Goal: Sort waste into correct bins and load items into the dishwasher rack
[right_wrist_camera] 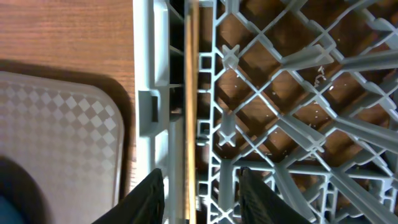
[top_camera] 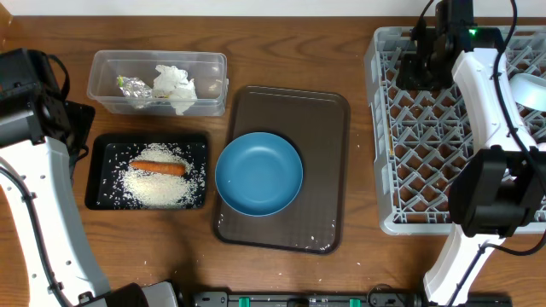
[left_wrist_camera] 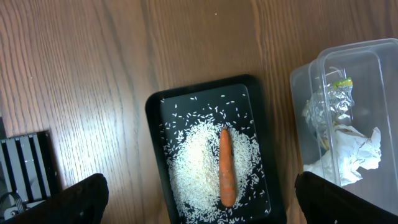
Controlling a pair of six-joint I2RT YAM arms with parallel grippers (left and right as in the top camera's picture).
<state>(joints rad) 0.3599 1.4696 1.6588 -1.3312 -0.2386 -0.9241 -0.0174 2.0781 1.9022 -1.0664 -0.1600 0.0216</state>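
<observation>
**Large square grey plastic lattice rack** (top_camera: 426,162): at 3 o'clock on the table. It is a rigid open grid with pegs, so dishes stand apart.

**Brown rectangular serving tray** (top_camera: 324,128): at centre, with a fine checker texture. A few stray grains lie at its 5 o'clock corner.

**Large medium-blue round bowl** (top_camera: 258,173): smooth and glossy, upright on the tray's 8 o'clock part. It is not yet racked.

**Clear plastic rectangular tub** (top_camera: 212,81): at 11 o'clock. Dry waste is grouped here: the crumpled white paper napkin (top_camera: 175,85) and, beside it, the crinkly foil wrapper (top_camera: 132,85).

**Shallow black rectangular tray** (top_camera: 102,153): at 9 o'clock. Food waste is grouped here: a small orange carrot (top_camera: 157,167), tapered, lying on a heap of loose white rice grains (top_camera: 158,189).

**Thin wooden chopsticks** (right_wrist_camera: 189,93): lying lengthways in the rack's narrow rim channel, at the rack's 11 o'clock corner. The slot suits long sticks. Count unclear.

**Right gripper** (right_wrist_camera: 205,199): fingers part-way open, straddling the chopsticks with a gap on each side. I judge this a release, not a grip.

**Left gripper** (left_wrist_camera: 214,199): fingers spread fully and empty, above the black tray.
</observation>
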